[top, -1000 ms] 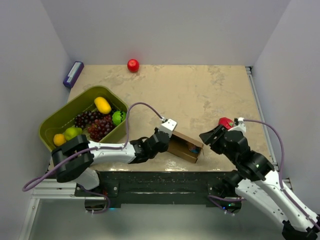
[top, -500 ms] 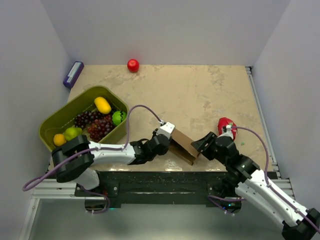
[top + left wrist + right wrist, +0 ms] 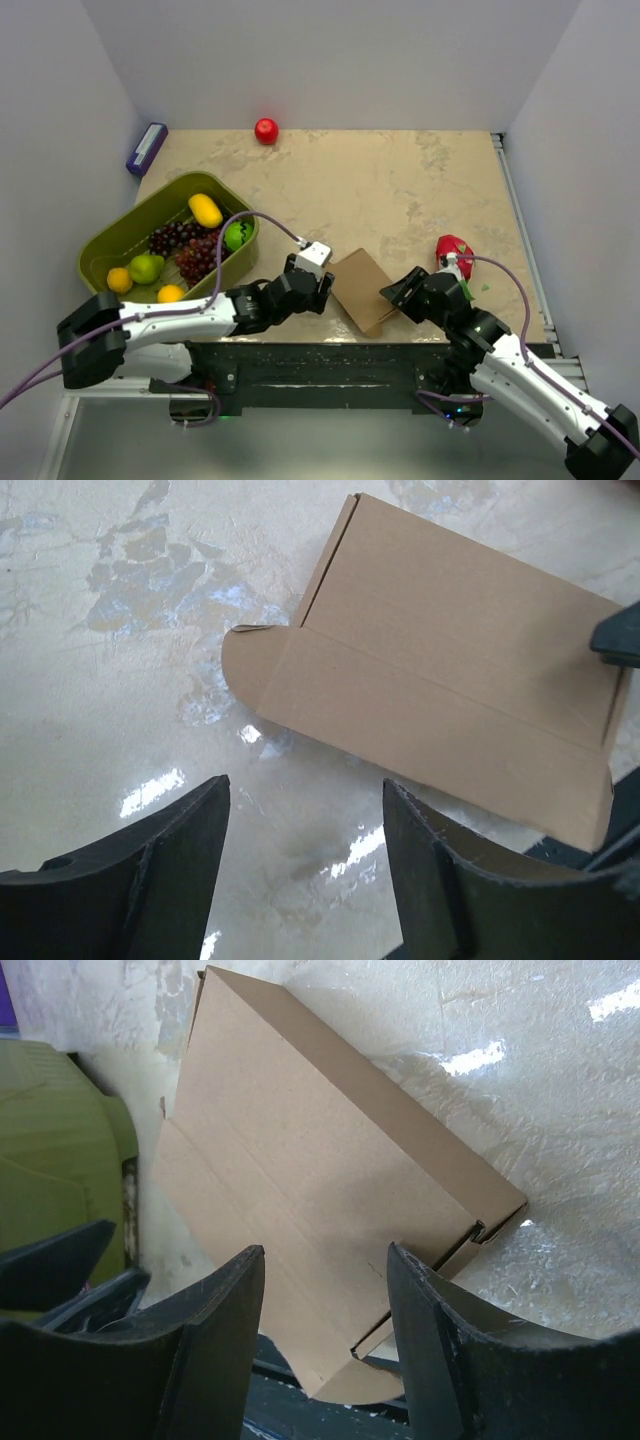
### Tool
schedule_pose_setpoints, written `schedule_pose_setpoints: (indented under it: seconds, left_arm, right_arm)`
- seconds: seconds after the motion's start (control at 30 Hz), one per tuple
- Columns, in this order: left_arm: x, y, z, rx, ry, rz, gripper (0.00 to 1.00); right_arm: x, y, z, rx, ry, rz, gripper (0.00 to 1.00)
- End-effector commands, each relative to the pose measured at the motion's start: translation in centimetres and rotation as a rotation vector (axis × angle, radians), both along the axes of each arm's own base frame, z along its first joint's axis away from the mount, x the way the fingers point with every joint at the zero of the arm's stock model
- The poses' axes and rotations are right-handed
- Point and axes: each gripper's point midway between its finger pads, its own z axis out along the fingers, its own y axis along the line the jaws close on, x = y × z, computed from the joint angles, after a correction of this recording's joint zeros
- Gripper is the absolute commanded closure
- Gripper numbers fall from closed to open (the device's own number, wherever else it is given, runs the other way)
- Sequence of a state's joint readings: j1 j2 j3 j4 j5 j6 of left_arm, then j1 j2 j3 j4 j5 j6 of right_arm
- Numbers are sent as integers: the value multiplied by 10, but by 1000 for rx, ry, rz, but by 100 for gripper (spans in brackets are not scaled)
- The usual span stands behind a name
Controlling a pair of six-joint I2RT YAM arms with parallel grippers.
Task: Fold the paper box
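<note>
Robot test cell, lab-like.
Plain pale walls (image 3: 330, 60) box in a marbled bench (image 3: 400, 180); cabled left arm (image 3: 180, 315) and right arm (image 3: 520, 365) mount on a dark metal frame (image 3: 330, 365) at its near edge.

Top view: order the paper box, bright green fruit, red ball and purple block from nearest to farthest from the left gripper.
1. paper box, just right of the left gripper
2. bright green fruit, basket's right end
3. red ball, far edge
4. purple block, far-left corner

Green fruit basket (image 3: 110, 236), red ball (image 3: 266, 130)
</note>
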State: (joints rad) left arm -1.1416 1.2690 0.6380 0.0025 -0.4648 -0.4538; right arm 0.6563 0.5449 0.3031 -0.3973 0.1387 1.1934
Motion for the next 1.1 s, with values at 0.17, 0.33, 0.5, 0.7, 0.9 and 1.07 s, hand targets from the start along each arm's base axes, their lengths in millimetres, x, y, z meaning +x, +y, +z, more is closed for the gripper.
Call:
schedule_pose_setpoints:
  seconds: [0.17, 0.33, 0.5, 0.7, 0.9, 1.07]
  left_arm:
    - [-19, 6, 57, -146, -15, -81, 23]
    - [7, -21, 80, -127, -61, -133, 21]
    - [51, -45, 87, -185, -44, -168, 15]
    - [76, -56, 53, -125, 14, -176, 12]
    - [83, -52, 15, -77, 77, -149, 11]
    - [82, -41, 0, -76, 112, -112, 11]
  right_arm:
    - [5, -4, -1, -30, -26, -10, 42]
    - [2, -12, 16, -55, -50, -16, 37]
    - [-3, -31, 42, -95, -77, -61, 28]
    - [-12, -32, 22, -114, -20, -46, 25]
    - [-7, -7, -3, -34, 29, -5, 25]
    - [-8, -3, -17, 10, 41, -16, 24]
